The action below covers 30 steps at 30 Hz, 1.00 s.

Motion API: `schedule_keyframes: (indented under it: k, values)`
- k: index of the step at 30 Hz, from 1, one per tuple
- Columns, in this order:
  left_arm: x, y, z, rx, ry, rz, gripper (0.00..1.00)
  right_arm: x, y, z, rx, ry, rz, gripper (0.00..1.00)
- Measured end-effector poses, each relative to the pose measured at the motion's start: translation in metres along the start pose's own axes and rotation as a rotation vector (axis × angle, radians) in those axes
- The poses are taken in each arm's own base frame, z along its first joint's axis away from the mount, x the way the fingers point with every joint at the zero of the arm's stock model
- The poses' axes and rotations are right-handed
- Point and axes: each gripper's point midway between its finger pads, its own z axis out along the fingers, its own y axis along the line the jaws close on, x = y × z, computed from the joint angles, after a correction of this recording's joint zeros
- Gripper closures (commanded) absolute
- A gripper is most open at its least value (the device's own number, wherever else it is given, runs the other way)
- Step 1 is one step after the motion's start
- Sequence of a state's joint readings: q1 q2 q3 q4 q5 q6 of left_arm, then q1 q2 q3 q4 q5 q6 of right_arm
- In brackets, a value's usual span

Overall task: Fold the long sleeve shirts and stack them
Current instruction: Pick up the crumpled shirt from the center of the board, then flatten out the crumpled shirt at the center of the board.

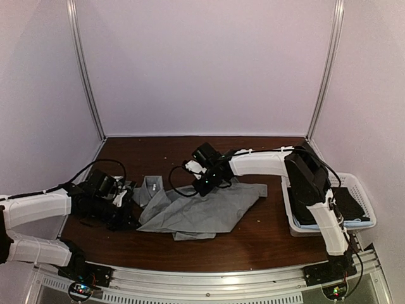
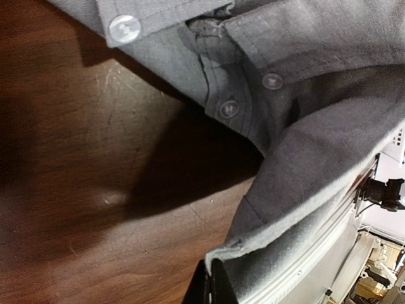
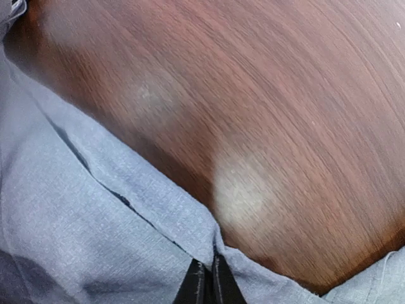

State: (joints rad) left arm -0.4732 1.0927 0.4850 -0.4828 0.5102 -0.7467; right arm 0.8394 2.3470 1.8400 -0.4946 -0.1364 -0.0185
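Crumpled plain mid-grey cloth button-up shirt (image 1: pixel 196 212) lies mid-way on dark wooden table (image 1: pixel 266 240); left gripper (image 2: pixel 211 285) pinches its edge near the buttons; right gripper (image 3: pixel 205 282) clamps a hem. Step judged: spreading flat before folding; next move calls for drawing both arms apart evenly.

The whole table (image 1: pixel 253 247) is taken in from a fixed spot up high at the near edge, tilted down toward the back wall (image 1: pixel 202 63), so that's the far-off overview. The left wrist view is shot along the left gripper (image 2: pixel 212 261), super close and low over the wood, with the grey shirt (image 2: pixel 304 145) crowding the upper right. The right wrist view is shot just as tight past the right gripper (image 3: pixel 207 259). Shirt and brown tabletop are shared by all three.
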Motion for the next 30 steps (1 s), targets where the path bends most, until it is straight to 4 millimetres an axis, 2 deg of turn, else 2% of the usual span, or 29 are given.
schedule_keyframes:
  k: [4, 8, 13, 17, 20, 23, 27, 28, 30]
  values:
    - [-0.014, -0.003, -0.004, -0.033, -0.032, 0.007, 1.00, 0.008, -0.017, -0.009, 0.030, -0.005, 0.114, 1.00]
    - [-0.037, -0.012, -0.013, -0.065, -0.083, 0.037, 1.00, 0.016, -0.053, -0.027, 0.086, -0.020, 0.256, 1.00]
    - [-0.071, -0.022, -0.021, -0.087, -0.147, 0.077, 1.00, 0.017, -0.103, -0.067, 0.178, -0.099, 0.427, 1.00]
    - [-0.102, -0.023, -0.026, -0.110, -0.182, 0.096, 1.00, 0.013, -0.117, -0.092, 0.203, -0.170, 0.511, 1.00]
    - [-0.137, -0.022, -0.030, -0.130, -0.221, 0.105, 1.00, 0.007, -0.126, -0.102, 0.208, -0.216, 0.556, 1.00]
    - [-0.175, -0.018, -0.034, -0.135, -0.265, 0.099, 1.00, 0.003, -0.134, -0.104, 0.207, -0.240, 0.589, 1.00]
    - [-0.231, -0.013, -0.028, -0.137, -0.302, 0.093, 1.00, -0.004, -0.134, -0.105, 0.182, -0.269, 0.610, 1.00]
    - [-0.245, -0.013, -0.024, -0.138, -0.303, 0.091, 1.00, -0.005, -0.133, -0.105, 0.176, -0.275, 0.613, 0.98]
    - [-0.274, -0.014, -0.014, -0.138, -0.312, 0.102, 1.00, -0.005, -0.131, -0.104, 0.164, -0.281, 0.618, 0.89]
